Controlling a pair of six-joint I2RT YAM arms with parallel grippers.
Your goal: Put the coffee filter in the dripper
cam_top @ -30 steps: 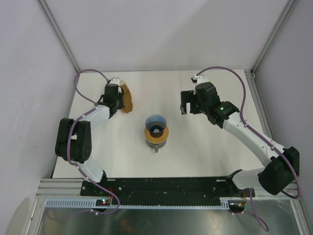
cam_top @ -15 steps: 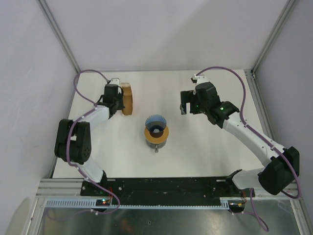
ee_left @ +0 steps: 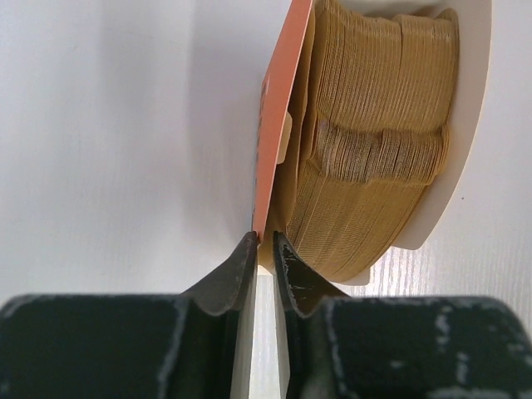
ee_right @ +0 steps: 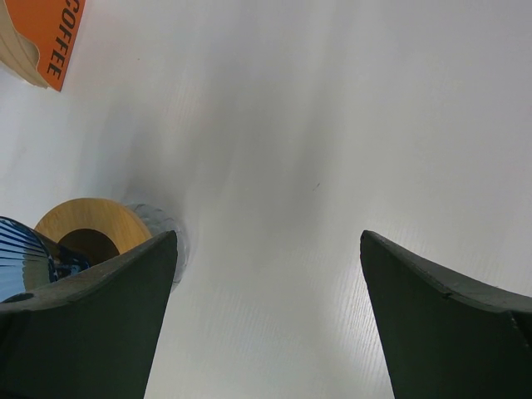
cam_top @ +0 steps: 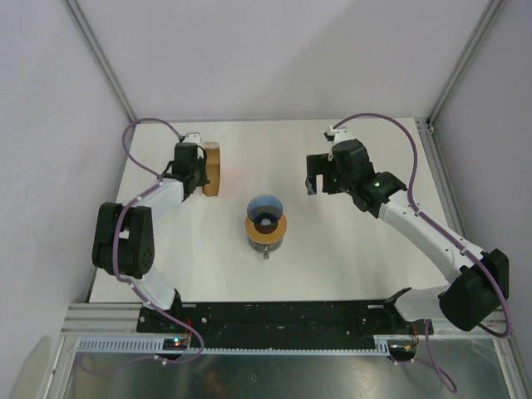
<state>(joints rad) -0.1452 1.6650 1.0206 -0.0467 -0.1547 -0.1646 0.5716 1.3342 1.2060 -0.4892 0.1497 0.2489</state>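
Judging by the layout, barely begun: no coffee filter (ee_left: 374,141) pulled free, all stacked inside the orange packet (cam_top: 213,169) standing to the back-left of the dripper (cam_top: 266,218), well apart from it. Left to do: separate one filter, carry it across, seat it in the blue cone. Left gripper (ee_left: 266,243) reaching low at the packet, jaws a sliver apart, tips at the packet's orange front edge; impossible to tell whether pinching it. Dripper empty. Right gripper (ee_right: 268,241) hovering to the back-right of the dripper, jaws spread wide, holding nothing, pointed down at the white table (ee_right: 316,125).
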